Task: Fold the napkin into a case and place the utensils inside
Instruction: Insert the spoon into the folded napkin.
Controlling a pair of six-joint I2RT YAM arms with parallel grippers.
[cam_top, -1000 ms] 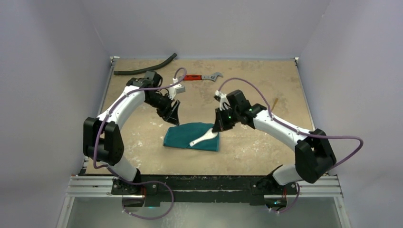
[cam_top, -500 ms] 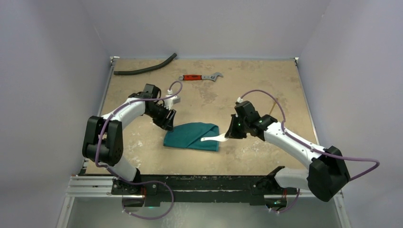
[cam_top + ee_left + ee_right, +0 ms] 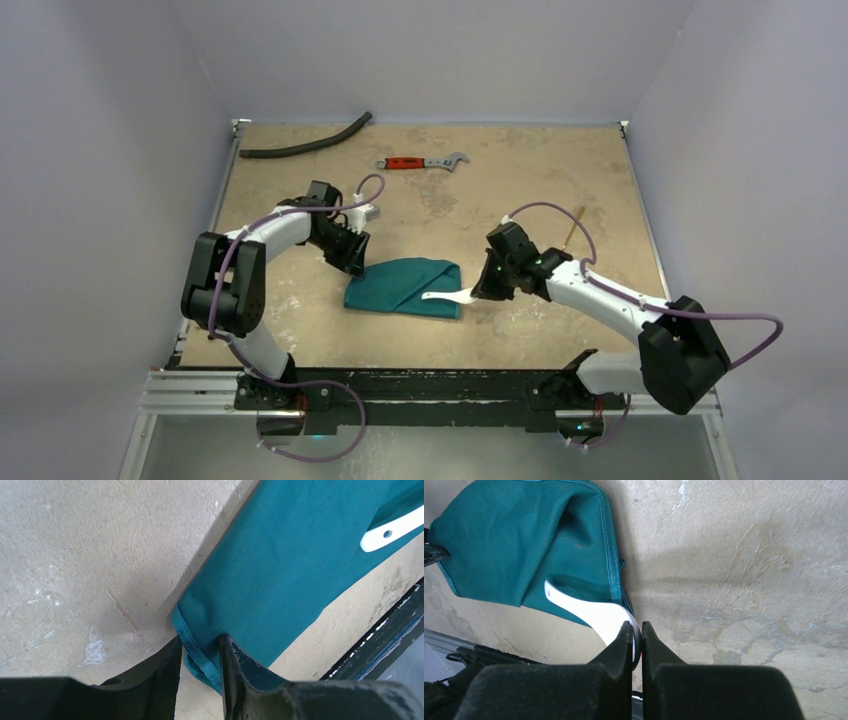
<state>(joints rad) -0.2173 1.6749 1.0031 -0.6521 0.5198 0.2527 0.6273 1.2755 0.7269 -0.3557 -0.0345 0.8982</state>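
The teal napkin (image 3: 400,286) lies folded into a flat pouch mid-table. My right gripper (image 3: 480,291) is shut on the bowl end of the white spoon (image 3: 449,297). In the right wrist view the gripper (image 3: 636,630) holds the spoon (image 3: 589,611) low, with its handle tip in plain view over the napkin. My left gripper (image 3: 352,262) sits at the napkin's far left corner. In the left wrist view its jaws (image 3: 200,652) stand a little apart, straddling the hem of the napkin (image 3: 290,565). The tan wooden utensil (image 3: 573,224) lies behind the right arm.
A red-handled wrench (image 3: 425,162) and a black hose (image 3: 305,146) lie at the far side of the table. The black front rail (image 3: 430,385) runs along the near edge. A purple cable loops over the right arm.
My left gripper came down onto the napkin's far left corner. My right gripper lowered with the spoon, turned it flat and drew it to the right, its handle still over the napkin.
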